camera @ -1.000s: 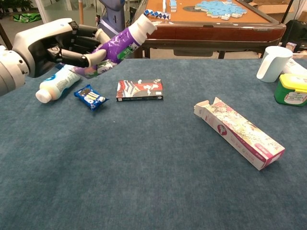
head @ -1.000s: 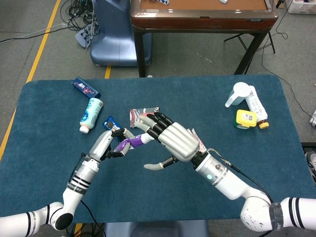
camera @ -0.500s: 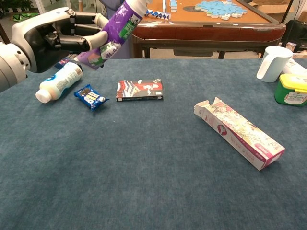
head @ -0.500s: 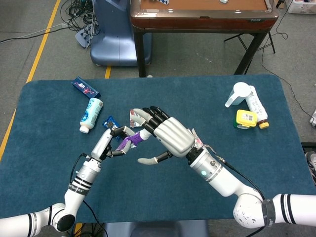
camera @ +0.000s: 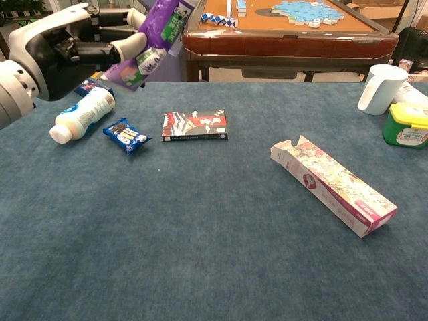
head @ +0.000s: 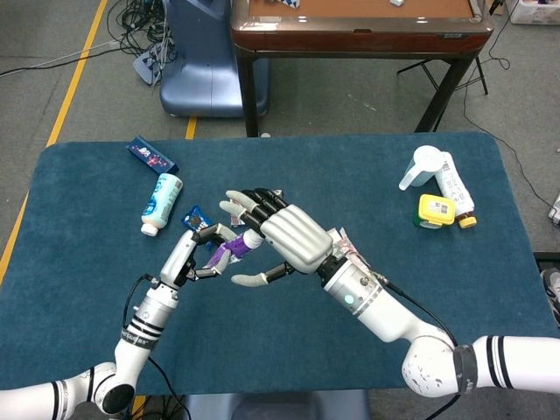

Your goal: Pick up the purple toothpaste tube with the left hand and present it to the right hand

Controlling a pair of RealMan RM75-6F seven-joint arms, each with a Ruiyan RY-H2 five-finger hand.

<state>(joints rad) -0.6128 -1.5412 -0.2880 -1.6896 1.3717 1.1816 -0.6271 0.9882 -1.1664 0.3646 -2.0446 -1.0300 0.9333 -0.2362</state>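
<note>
gripping the purple toothpaste tube above the table, left hand is tilting its white cap toward the right hand, whose fingers are spreading open, empty, just beside it.

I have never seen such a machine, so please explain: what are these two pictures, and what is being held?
A two-armed robot with human-like hands works at a blue table. One picture looks down from its head, the other forward from its chest. The left hand holds the purple toothpaste tube in the air. The right hand, fingers spread, is beside the tube's cap end; whether it touches is unclear. On the table lie a white bottle, a blue snack packet, a small flat box, a long carton and a white cup.
</note>
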